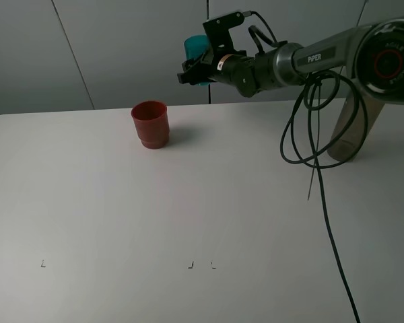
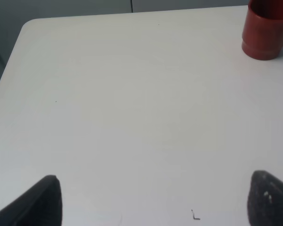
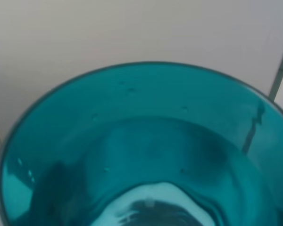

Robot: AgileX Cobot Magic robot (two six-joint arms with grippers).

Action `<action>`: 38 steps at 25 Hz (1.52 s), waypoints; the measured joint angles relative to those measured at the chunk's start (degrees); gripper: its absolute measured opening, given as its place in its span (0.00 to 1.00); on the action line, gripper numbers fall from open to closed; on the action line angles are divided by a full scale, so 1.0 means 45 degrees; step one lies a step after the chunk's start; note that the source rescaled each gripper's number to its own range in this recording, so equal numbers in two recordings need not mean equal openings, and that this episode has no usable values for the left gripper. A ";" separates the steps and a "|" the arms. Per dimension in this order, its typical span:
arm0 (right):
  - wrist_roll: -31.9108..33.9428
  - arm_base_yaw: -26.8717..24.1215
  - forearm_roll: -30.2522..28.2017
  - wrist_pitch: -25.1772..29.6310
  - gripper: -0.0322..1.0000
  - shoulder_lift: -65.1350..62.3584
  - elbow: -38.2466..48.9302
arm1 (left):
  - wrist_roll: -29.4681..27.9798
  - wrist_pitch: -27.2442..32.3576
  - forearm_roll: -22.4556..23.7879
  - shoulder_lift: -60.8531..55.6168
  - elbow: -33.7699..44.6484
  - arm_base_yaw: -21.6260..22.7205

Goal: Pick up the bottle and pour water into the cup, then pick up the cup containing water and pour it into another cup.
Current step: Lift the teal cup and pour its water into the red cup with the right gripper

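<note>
Right end effector [image 1: 192,73]: clamped on teal cup [image 1: 195,46] with water inside, aloft near the desk's [image 1: 188,215] far edge. Pour from bottle [image 1: 343,138] seemingly done; tipping into red cup [image 1: 150,123] remaining.

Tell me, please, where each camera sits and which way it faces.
Exterior high: mounted high, facing down on the table; shows the right arm and right pincer holding the teal cup.
Left wrist: above the table, facing across it; two fingertips show, apart.
Right wrist: looks into the teal cup's mouth; no pincer shows.
Shared: the red cup, in exterior and left wrist views.
</note>
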 joint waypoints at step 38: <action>-0.4126 0.0969 -0.1934 0.1891 0.04 0.0491 -0.1178 | 0.0000 0.0000 0.0000 0.0000 0.0000 0.0000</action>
